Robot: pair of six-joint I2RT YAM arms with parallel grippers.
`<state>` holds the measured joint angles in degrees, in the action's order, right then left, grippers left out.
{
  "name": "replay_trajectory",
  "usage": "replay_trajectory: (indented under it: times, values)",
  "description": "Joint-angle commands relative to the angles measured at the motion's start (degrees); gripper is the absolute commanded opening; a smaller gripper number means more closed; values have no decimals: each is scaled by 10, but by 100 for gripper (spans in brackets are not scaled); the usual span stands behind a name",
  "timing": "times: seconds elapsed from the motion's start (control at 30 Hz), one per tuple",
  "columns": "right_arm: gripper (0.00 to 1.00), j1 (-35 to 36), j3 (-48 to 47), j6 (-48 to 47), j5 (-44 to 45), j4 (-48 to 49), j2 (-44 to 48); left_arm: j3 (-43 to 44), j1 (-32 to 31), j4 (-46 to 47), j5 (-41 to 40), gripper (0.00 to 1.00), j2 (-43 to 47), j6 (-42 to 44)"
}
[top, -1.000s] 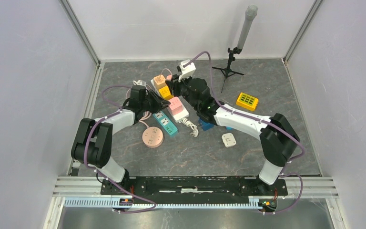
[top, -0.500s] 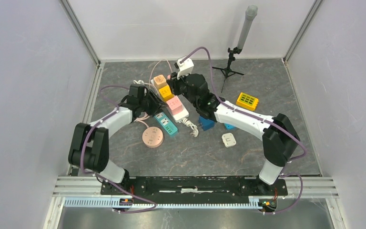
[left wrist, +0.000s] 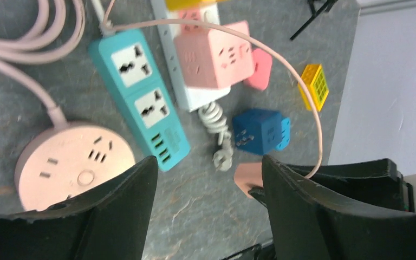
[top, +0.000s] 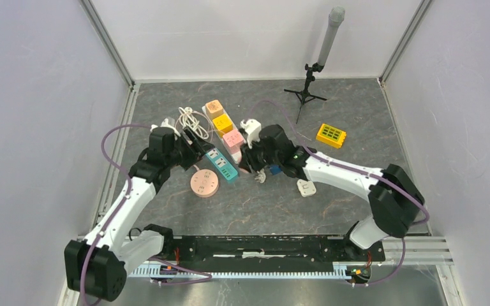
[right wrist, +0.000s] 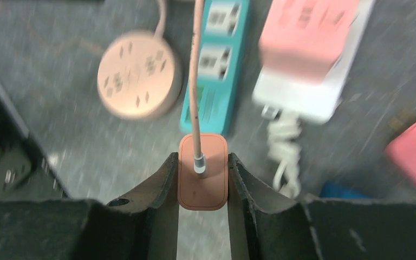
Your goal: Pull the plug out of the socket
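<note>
Right claw (right wrist: 202,162) is clamped on the salmon plug (right wrist: 202,187), which sits square between its fingers, cord (right wrist: 195,81) attached, above the bench (right wrist: 114,157) by the teal power strip (right wrist: 216,65). Left claw (left wrist: 208,179) is gaping wide, nothing in it.

Two power strips (left wrist: 141,103) (left wrist: 188,96), four cube sockets (top: 214,107) (top: 222,122) (left wrist: 211,54) (left wrist: 254,132)

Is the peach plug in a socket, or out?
Out: the right gripper holds the peach plug above the table, apart from everything on it.
</note>
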<state>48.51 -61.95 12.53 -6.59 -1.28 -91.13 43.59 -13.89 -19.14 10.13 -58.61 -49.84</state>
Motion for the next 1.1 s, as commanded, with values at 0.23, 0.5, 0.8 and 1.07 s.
replay_trajectory:
  times: [0.23, 0.5, 0.8, 1.07]
  values:
    - [3, 2, 239, 11, -182, -80, 174, -18, 2, -66, -26, 87, 86, 32]
    - [23, 3, 305, 34, -111, -94, 176, -16, 2, -63, -24, 89, 55, 26]
    - [77, 5, 291, 32, -69, -102, 202, -16, 2, -75, -28, 92, 57, 40]
    - [89, 5, 231, -4, -53, -87, 277, -1, 3, -77, -34, 93, 44, 43]
